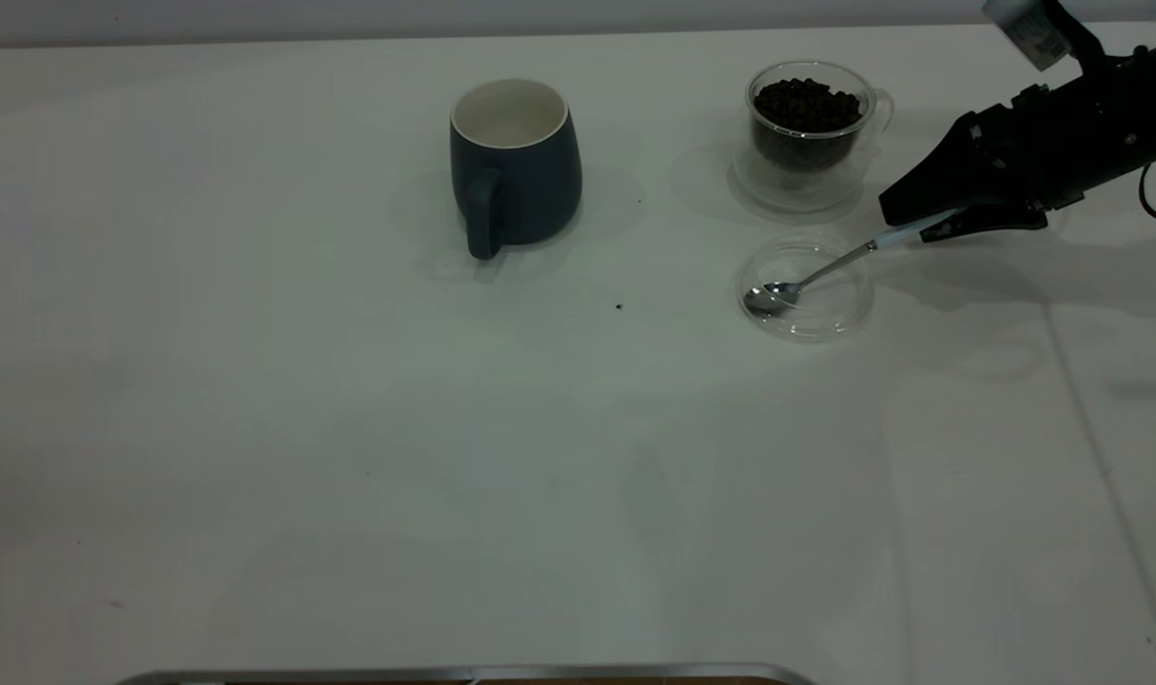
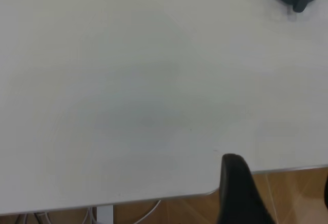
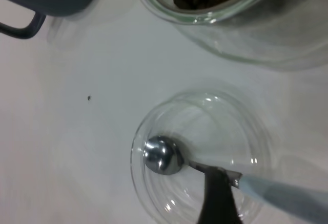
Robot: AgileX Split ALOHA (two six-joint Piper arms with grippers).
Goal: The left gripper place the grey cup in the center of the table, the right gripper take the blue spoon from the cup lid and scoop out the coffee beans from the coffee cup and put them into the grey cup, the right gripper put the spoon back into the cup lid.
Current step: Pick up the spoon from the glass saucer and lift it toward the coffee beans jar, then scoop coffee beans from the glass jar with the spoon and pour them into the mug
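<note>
Right end effector (image 1: 925, 226) reaching in low from the far right edge, arm slanted downward, fingers (image 3: 218, 198) open around a thin handle. Left end effector (image 2: 241, 193) parked off to the side (only one dark finger visible).

- The coffee cup (image 1: 810, 122) stands on the tabletop (image 1: 349, 428).
- The cup lid (image 1: 806, 288) lies just in front of the coffee cup (spoon (image 1: 811, 280) bowl resting in it).
- The mug (image 1: 514, 164) stands well left of the coffee cup.
</note>
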